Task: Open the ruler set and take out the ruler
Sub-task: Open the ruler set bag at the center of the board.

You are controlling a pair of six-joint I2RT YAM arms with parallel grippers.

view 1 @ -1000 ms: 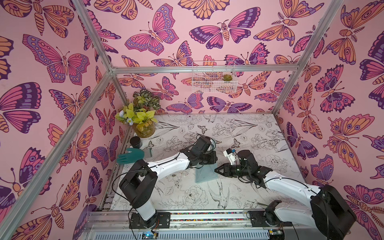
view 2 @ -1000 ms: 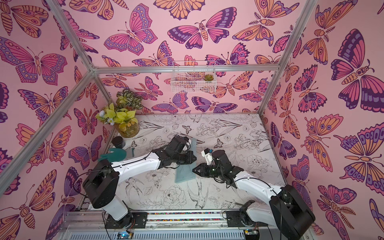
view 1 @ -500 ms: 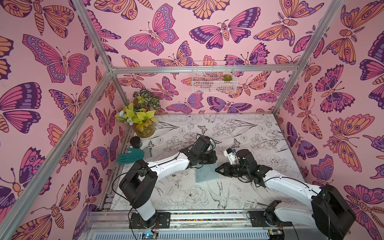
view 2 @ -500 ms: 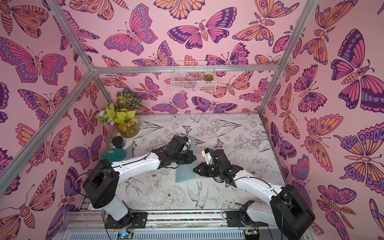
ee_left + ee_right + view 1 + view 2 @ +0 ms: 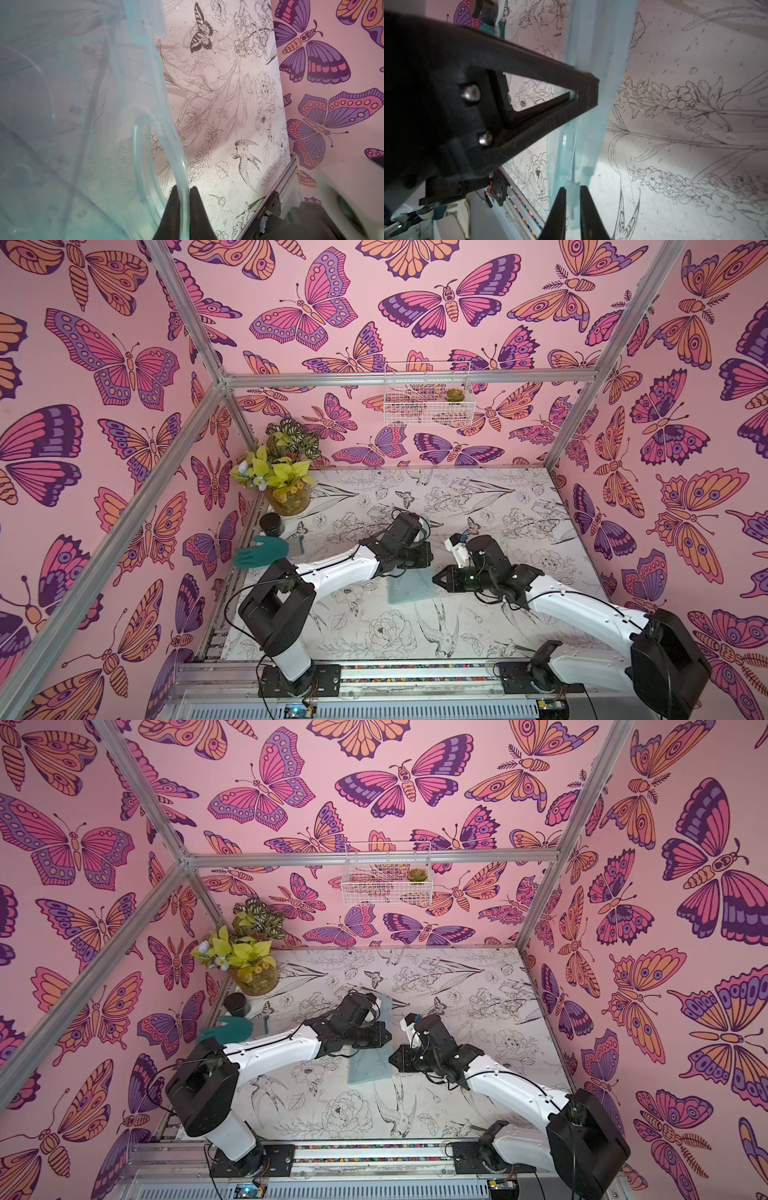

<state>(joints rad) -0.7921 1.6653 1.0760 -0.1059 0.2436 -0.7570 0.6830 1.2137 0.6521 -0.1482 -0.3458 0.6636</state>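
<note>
Ruler set (image 5: pixel 409 589), left claw (image 5: pixel 182 190) clamping its rim, right claw (image 5: pixel 572 190) pinching its tab; sticker (image 5: pixel 260 215) digits unclear

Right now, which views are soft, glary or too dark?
Left wrist: the ruler set fills half the frame as a translucent blur; the table print is sharp. Right wrist: its edge is soft, with a bright patch on the table beside it. Both top views: sharp, evenly lit.

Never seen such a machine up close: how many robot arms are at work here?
2. The white-and-black left arm and the matching right arm both reach the flat translucent pale aqua plastic case in the middle. No others seem hidden.
</note>
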